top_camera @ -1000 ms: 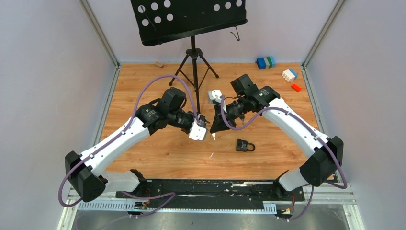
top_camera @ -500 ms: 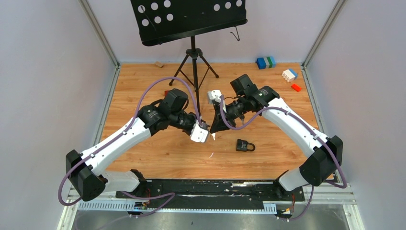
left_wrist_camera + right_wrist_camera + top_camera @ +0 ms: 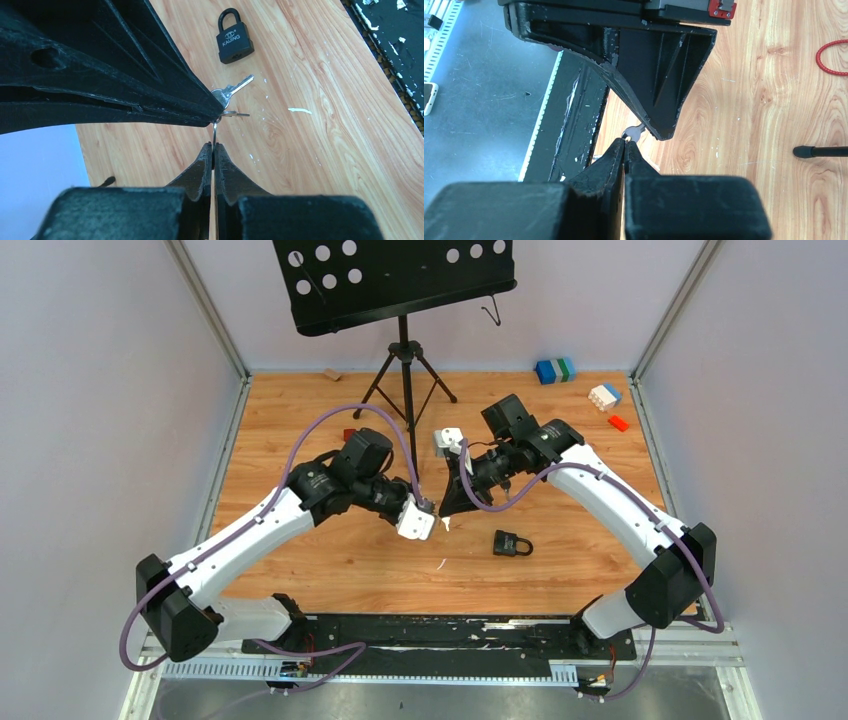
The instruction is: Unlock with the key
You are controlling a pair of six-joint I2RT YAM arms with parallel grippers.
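Top cam: fixed, high behind the bases, tilted down over the whole table (image 3: 300,570). Wrist cams: very close, looking out along own fingers (image 3: 200,170), pointing at each other. All three share the key (image 3: 235,89); top and left wrist also the padlock (image 3: 235,42).

padlock (image 3: 512,543) on table (image 3: 340,565), right of key (image 3: 239,85)

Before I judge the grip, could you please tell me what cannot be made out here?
Left wrist view: the right tool covers the key's head; the padlock's keyhole is not visible.
Right wrist view: the left tool hides the key's blade; the padlock is out of frame.
Top view: the key is too small.
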